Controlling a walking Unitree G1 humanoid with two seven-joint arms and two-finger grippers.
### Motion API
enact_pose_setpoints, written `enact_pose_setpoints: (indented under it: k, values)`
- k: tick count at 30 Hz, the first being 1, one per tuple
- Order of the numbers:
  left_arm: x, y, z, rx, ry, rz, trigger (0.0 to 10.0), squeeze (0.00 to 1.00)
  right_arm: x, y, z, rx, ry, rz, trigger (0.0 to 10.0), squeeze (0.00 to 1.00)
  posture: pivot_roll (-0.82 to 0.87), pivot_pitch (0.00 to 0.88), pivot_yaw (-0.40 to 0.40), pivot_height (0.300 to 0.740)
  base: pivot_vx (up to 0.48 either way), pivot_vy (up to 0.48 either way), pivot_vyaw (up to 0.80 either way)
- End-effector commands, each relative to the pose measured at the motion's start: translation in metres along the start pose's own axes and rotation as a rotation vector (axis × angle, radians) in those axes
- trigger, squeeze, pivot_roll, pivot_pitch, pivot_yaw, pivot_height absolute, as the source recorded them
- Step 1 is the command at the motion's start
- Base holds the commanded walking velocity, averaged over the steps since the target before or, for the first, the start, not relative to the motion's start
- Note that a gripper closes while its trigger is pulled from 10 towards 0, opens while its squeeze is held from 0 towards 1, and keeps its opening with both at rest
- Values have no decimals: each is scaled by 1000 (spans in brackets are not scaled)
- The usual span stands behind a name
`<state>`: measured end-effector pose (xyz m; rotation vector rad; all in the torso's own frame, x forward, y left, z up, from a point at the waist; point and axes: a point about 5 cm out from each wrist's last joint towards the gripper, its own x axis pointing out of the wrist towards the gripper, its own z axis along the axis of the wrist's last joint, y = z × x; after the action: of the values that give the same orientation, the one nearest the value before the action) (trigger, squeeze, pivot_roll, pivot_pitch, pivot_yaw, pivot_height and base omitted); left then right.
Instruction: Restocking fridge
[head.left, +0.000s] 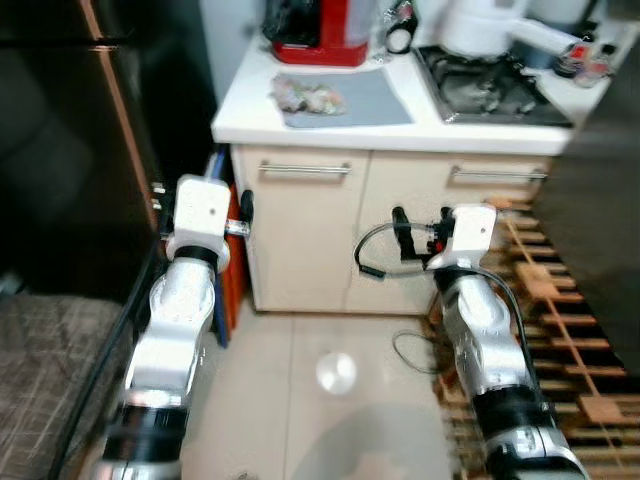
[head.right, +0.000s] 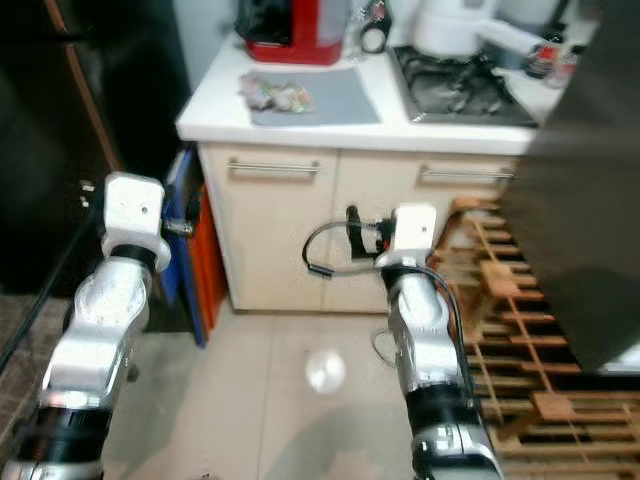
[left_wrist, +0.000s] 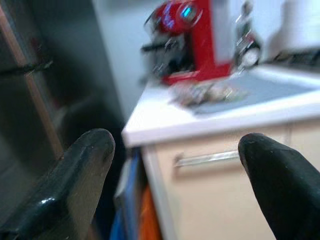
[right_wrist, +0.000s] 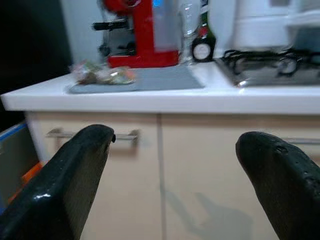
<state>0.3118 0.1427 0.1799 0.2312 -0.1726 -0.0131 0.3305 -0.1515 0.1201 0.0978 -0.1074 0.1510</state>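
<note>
Standing before a white-topped kitchen counter (head.left: 330, 125) with beige cabinet doors, both arms are hanging forward and nothing is being held. At far left a tall dark fridge-like door with a copper edge strip (head.left: 60, 150) is filling the side; it looks closed, though I cannot tell for sure.

Left gripper (left_wrist: 175, 165) is pointing at the counter's left corner, jaws spread wide and empty. Beside it, blue and orange flat items (head.left: 228, 270) are leaning in the gap between dark door and cabinet.

On the counter, a small clear crinkly plastic bag of mixed food (head.left: 308, 96) is lying on a grey mat (head.left: 345, 98), just in front of a red coffee machine (head.left: 320, 30). This is likely the thing to restock. Judging by looks, it is light, soft, and slippery, and its contents could crush; best taken by a gentle pinch on the bunched top or across the middle, not squeezed hard. Contents are looking pale green and pink, blurred.

Right gripper (right_wrist: 175, 170) is facing the cabinet doors below the mat, jaws also wide apart and empty. Further right, a black gas hob (head.left: 490, 90) with a white kettle-like appliance (head.left: 490, 25) is sitting, and a wooden slatted rack (head.left: 560, 330) is standing on the floor.
</note>
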Motion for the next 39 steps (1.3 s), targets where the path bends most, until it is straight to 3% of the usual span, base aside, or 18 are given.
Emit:
enact_pose_setpoints:
  k: [1, 9, 24, 39]
  values:
    - [0, 8, -4, 7, 16, 24, 10000, 0, 9, 8, 10, 4, -31, 15, 10000, 0, 43, 0, -18, 740, 480, 0, 0]
    - [25, 13, 17, -11, -65, 33, 10000, 0, 20, 15, 23, -16, -62, 37, 10000, 0, 52, 0, -37, 740, 480, 0, 0]
    - [35, 13, 23, -29, -97, 36, 10000, 0, 25, 19, 29, -24, -77, 61, 10000, 0, 46, 0, -49, 740, 480, 0, 0]
    - [61, 44, 58, -39, -219, 84, 10000, 0, 29, 20, 40, -11, -117, 51, 10000, 0, 43, 0, -36, 740, 480, 0, 0]
